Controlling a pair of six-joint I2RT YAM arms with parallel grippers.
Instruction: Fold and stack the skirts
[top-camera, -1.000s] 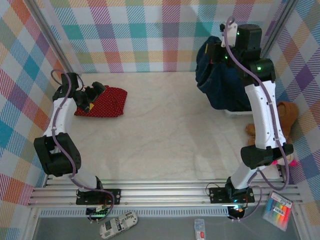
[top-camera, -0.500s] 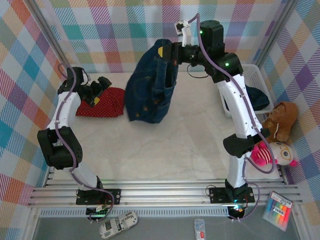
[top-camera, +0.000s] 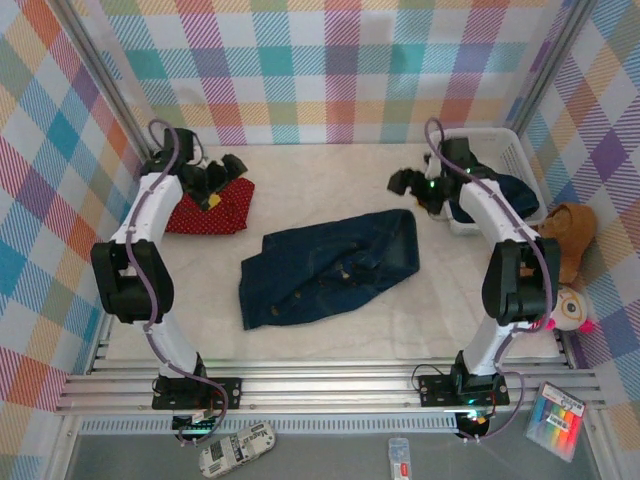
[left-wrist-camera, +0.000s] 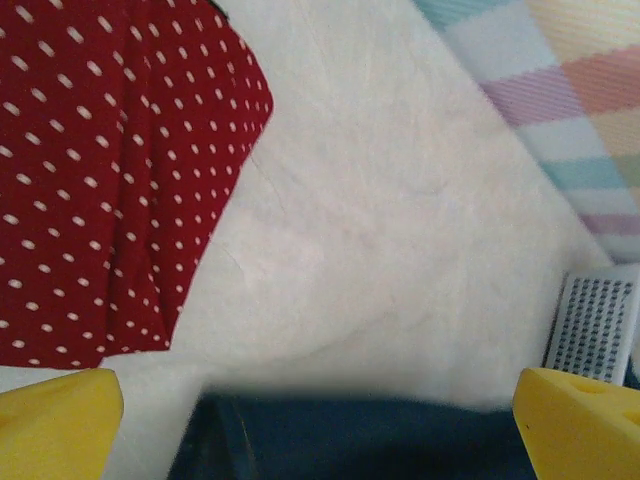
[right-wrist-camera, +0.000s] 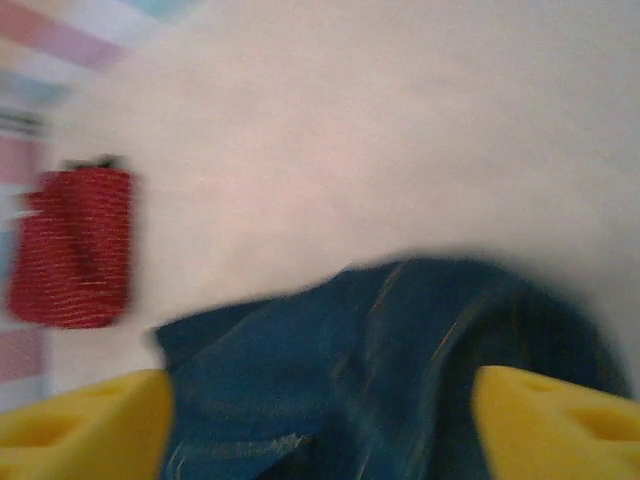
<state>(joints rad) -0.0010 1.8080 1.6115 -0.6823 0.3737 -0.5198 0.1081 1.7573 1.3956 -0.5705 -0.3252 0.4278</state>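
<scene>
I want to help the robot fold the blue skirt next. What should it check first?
1. Right gripper let go of the denim skirt: ok. Its jaws are open beside the skirt's far corner.
2. Left gripper free: ok. It is open and holds nothing.
3. Denim skirt smooth enough to fold: not ok. It lies rumpled and askew.
4. Whole denim skirt on the table: ok.
5. Red dotted skirt folded and out of the way: ok. It lies at the left, apart from the denim.
6. Another skirt waiting in the basket: cannot tell. Dark blue cloth lies in it.
</scene>
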